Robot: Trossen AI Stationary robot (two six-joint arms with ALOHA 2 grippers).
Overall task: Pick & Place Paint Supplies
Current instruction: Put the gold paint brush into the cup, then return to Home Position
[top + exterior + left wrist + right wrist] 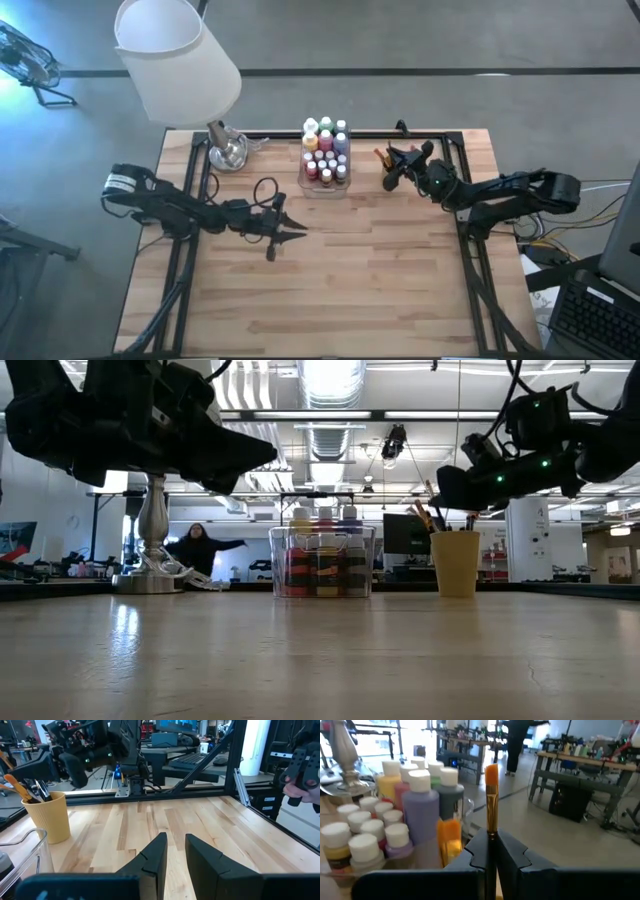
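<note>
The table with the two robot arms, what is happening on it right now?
The right gripper is shut on a paintbrush, holding it near the mustard yellow cup that has other brushes in it. The paint bottles stand together in a clear box at the back of the table. The left gripper hangs over bare wood, slightly open and holding nothing.

My right tool [491, 851] is black, like my left tool [172, 851], and it pinches a paintbrush [491, 802] with orange bristles and a brassy ferrule. The paint bottles [390, 815] wear white caps over lilac, yellow, pink and green bodies, inside a clear box [322, 560]. The cup [48, 817] is mustard yellow; my desk [340, 280] is pale striped wood. The lampshade [175, 55] is white.
</note>
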